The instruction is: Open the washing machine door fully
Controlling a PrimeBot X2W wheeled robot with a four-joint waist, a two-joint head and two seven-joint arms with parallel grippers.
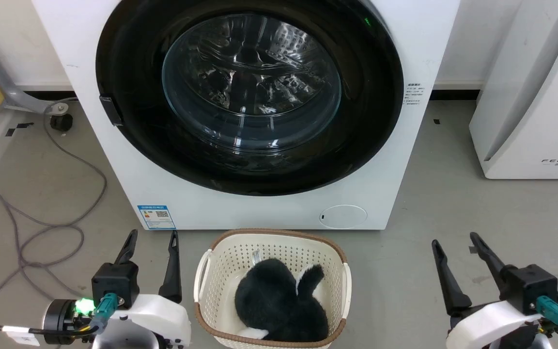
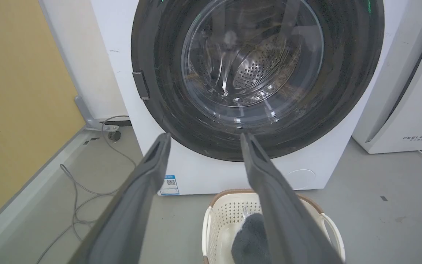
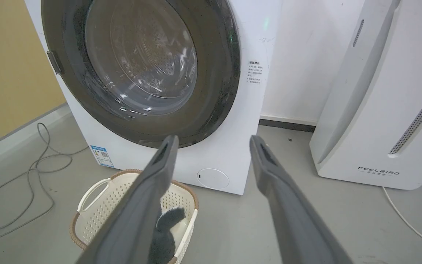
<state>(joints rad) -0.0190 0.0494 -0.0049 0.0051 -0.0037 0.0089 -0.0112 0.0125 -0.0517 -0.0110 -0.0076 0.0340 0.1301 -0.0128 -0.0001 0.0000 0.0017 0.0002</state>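
Left gripper and right gripper hover wide, empty, well short of the shut glossy black round door, seemingly staged for a reach.

Basket low before the washing machine door, bare floor on its 2 sides.

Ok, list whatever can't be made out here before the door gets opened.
- Washing machine top: cut off by the upper edge in the head view and both wrist views.
- Drum contents: reflections on the door glass blur them, head view.
- Blue label text: too small, head view.
- Dark fluffy item in the basket: what it is is unclear; the left gripper jaws cover part of it in the left wrist view.
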